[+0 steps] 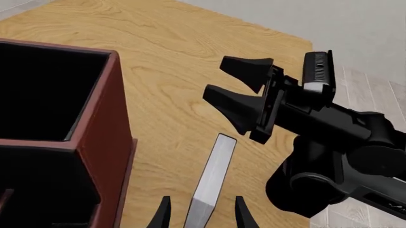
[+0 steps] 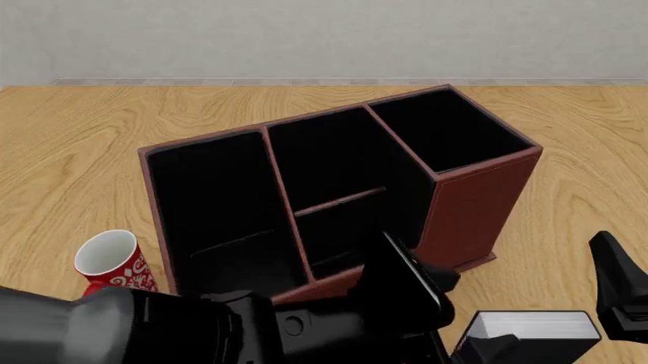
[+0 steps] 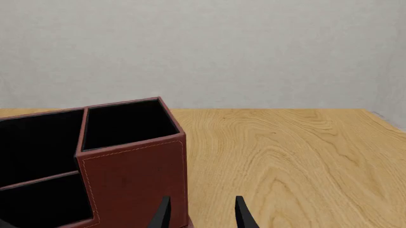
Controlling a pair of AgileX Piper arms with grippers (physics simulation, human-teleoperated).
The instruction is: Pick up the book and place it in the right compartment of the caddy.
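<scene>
The small black hardcover book [image 2: 532, 327] with white page edges stands edge-on between the left gripper's [image 1: 201, 214] open fingers, still on the wooden table [image 2: 61, 152]; the large reddish-brown leather-look caddy [image 2: 476, 205] stands just ahead of that gripper, its narrow right compartment [image 2: 445, 129] up and slightly to the side; the right gripper [image 1: 241, 92] hangs beside the book, jaws parted and empty; seemingly the grasping step; next, close on the book, lift it, cross the tall front wall, then lower in.
</scene>
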